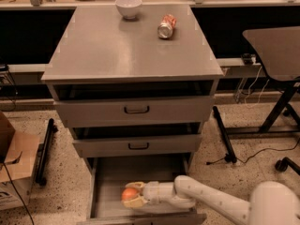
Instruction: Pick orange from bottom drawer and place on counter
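The orange is held above the floor of the open bottom drawer, near its front left. My gripper reaches in from the right, raised well above the drawer floor. Its two pale fingers sit one behind and one in front of the orange and are shut on it. The orange is well clear of the drawer floor. The grey counter on top of the cabinet is far above the gripper.
A white bowl and a crushed red-and-white soda can sit at the back of the counter. Two black-handled drawers are slightly open above the bottom one. A cardboard box stands at left, a dark side table at right.
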Available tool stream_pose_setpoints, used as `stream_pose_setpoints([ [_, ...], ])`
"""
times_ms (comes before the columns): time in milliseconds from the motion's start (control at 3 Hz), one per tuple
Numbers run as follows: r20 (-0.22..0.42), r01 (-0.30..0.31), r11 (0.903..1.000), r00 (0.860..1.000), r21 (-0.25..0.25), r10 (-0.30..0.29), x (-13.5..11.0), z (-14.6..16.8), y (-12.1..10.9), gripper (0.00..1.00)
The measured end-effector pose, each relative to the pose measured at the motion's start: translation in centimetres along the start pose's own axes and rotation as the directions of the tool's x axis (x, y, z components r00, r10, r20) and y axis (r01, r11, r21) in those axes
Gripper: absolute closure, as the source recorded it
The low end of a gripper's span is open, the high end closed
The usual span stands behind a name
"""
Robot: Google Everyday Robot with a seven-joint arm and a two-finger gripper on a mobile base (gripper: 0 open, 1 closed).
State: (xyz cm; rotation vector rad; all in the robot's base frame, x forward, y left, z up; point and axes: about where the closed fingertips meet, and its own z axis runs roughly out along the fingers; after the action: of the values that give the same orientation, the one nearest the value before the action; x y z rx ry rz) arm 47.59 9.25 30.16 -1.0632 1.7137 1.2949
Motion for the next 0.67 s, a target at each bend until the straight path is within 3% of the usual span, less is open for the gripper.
stream_pose_setpoints([
  [333,0.092,0.180,0.9836,0.980,-0.010,-0.178,-5.7,-5.4,5.1,1.00],
  [667,0.123,0.360,0.9322,0.924,0.035,-0.362,-12.0,-12.1,9.4,1.00],
])
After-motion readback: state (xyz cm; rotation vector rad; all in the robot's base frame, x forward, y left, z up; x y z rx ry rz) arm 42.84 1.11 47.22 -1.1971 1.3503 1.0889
